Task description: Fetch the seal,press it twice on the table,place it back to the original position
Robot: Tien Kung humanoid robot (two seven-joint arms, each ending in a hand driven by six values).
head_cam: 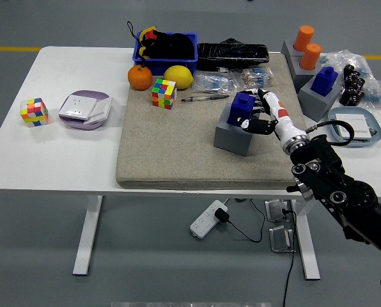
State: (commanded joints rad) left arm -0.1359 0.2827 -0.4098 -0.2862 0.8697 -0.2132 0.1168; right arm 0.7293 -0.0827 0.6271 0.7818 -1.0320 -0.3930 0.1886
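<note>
Head view (only view): the blue seal is seen seated on top of its grey holder block, near the right side of the beige mat on the white worktop. The right hand is brought in from the lower right, w/ its fingers curled round the seal's right side; they appear clamped on it, though contact on the far side is hidden. The seal looks lowered back onto the block, so the return step is judged under way. A side grip is probably used so the stamp face stays pointing down for pressing.

Left arm: not in view.

Relative to the grey holder block: a Rubik's cube, an orange and a lemon are set to the upper left. A second blue seal on another grey block is kept to the right, w/ two orange cylinders beyond it, likely spares.

No brand, label or writing can be read at this res.
</note>
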